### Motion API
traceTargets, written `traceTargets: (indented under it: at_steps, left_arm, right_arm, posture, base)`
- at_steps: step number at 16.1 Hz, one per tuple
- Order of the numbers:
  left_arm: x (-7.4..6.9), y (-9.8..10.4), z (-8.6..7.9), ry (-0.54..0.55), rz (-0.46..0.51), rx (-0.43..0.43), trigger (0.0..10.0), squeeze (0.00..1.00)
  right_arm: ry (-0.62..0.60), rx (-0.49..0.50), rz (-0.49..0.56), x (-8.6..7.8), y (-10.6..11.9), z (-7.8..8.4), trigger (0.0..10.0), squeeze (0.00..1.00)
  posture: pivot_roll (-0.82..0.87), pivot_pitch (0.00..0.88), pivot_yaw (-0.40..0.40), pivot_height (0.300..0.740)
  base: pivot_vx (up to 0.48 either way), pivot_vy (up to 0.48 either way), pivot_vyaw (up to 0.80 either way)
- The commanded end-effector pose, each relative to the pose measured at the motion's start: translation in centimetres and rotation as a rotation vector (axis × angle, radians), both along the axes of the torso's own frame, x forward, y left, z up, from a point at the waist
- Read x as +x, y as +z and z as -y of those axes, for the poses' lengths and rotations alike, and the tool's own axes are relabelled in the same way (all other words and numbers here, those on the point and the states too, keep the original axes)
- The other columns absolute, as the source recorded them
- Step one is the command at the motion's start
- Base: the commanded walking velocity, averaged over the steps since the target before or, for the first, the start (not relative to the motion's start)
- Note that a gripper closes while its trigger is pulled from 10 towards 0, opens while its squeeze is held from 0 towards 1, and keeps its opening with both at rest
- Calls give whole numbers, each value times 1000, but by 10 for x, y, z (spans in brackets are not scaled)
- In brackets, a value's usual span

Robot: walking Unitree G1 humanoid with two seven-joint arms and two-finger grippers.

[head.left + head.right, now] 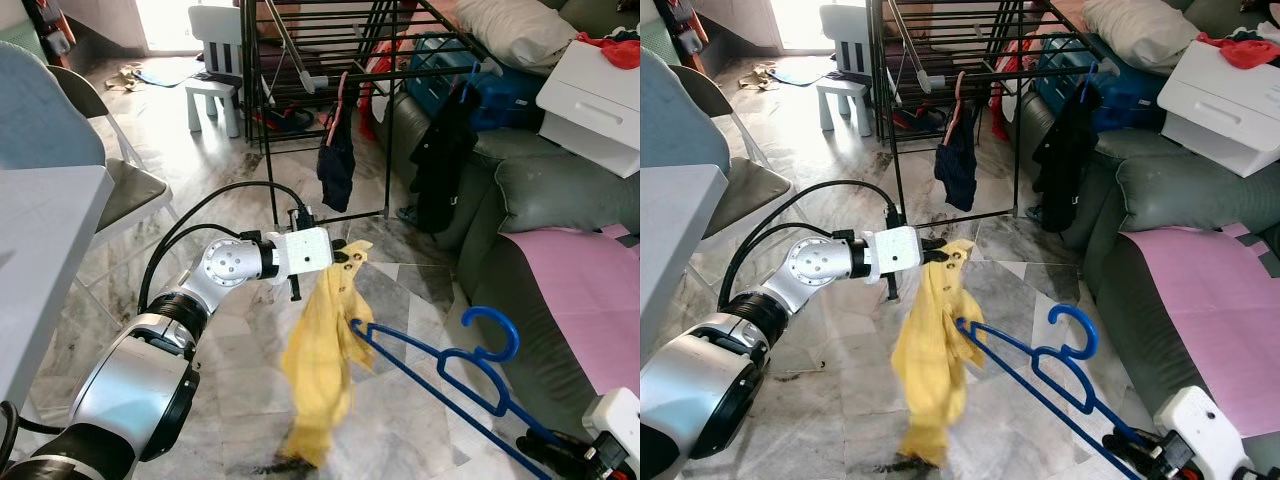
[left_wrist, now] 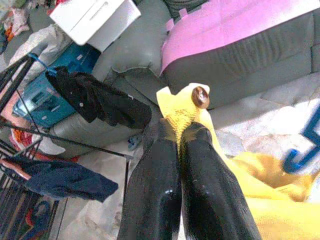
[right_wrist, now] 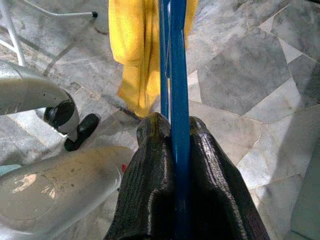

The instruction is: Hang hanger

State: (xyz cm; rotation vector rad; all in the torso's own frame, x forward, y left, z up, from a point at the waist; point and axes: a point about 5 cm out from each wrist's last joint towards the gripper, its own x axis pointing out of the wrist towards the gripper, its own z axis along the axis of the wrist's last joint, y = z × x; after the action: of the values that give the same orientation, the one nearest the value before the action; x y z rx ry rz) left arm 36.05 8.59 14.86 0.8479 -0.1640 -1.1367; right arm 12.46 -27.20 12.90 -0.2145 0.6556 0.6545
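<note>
The left gripper (image 1: 343, 262) sits dead centre of the head view, fingers pinched tight on the top edge of a yellow garment (image 1: 320, 370), right by its brown button (image 2: 200, 96). The cloth hangs straight down toward six o'clock, its bottom hem at or just above the marble floor (image 1: 250, 190).

Down at five o'clock, the right gripper (image 3: 172, 125) is clamped shut on a bar of the blue hanger (image 1: 450, 365), which angles up toward eleven o'clock with one shoulder tip nosed into the yellow fabric. The hook curls free at three o'clock, catching nothing.

The black drying rack (image 1: 320, 40) stands at twelve o'clock, well apart, with a dark blue garment (image 1: 336, 165) already dangling from it and a black garment (image 1: 440, 160) at two o'clock by the grey sofa (image 1: 560, 200).

Now, the risks. The left grip is on a thin strip of cloth; a tug from the hanger could pull it free and drop the whole thing. The hanger tip looks tucked into a fold rather than an opening, though the bunched cloth makes that hard to read; push on and it may just shove the garment aside. The right grip is low on a thin bar, so the hanger could swivel. And the trailing hem might drag or snag on the walk to the rack.
</note>
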Motion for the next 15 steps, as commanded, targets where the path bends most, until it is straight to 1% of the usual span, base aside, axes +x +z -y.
traceTargets:
  at_steps: [1,2,6,8,13,15]
  left_arm:
    - [1,10,4,-37,43,-11,10000,0]
    - [-2,11,7,-72,48,-19,10000,0]
    - [-6,15,13,-135,55,-67,10000,0]
    - [-9,19,17,-176,64,-112,10000,0]
    - [-17,24,22,-262,78,-169,10000,0]
    - [-20,28,26,-308,77,-206,10000,0]
  right_arm:
    - [-9,-16,18,2,2,3,10000,0]
    - [-7,-15,17,4,-2,2,10000,0]
    - [-3,-3,18,10,-9,0,10000,0]
    - [-4,7,17,14,-12,0,10000,0]
    - [-17,5,17,16,-18,2,10000,0]
    - [-30,1,24,18,-21,4,10000,0]
  posture:
    - [-87,0,-22,740]
    - [-83,0,-23,740]
    - [-73,0,-28,740]
    - [-68,0,-32,740]
    - [-61,0,-37,740]
    - [-56,0,-38,740]
  base:
    - [0,0,0]
    - [0,0,0]
    - [0,0,0]
    - [0,0,0]
    - [0,0,0]
    - [0,0,0]
